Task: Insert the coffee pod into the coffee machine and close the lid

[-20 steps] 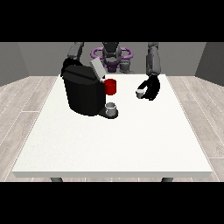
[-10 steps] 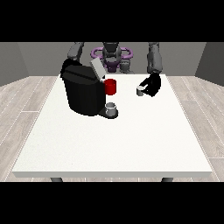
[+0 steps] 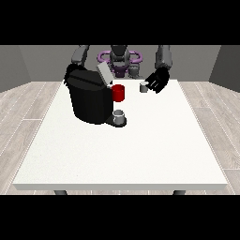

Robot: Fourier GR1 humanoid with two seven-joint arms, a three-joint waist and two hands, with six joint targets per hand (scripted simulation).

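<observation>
The black coffee machine point(image 3: 89, 101) stands at the table's back left with its grey lid point(image 3: 103, 74) tilted up. A red part point(image 3: 118, 93) juts from its front above a small grey cup point(image 3: 119, 116) on the drip tray. The hand at the view's right point(image 3: 158, 80) is raised above the table to the right of the machine, its fingers curled on a small grey coffee pod point(image 3: 144, 86). The pod is apart from the machine, level with the red part. The hand at the view's left point(image 3: 70, 71) is mostly hidden behind the machine's back corner.
The white table point(image 3: 122, 154) stretches wide towards the camera in front of the machine. The robot's torso, with a purple ring point(image 3: 120, 56), is behind the table's far edge.
The hand at the view's right has risen off the table with the pod and shifted left towards the machine. The machine, cup and other hand have not moved.
</observation>
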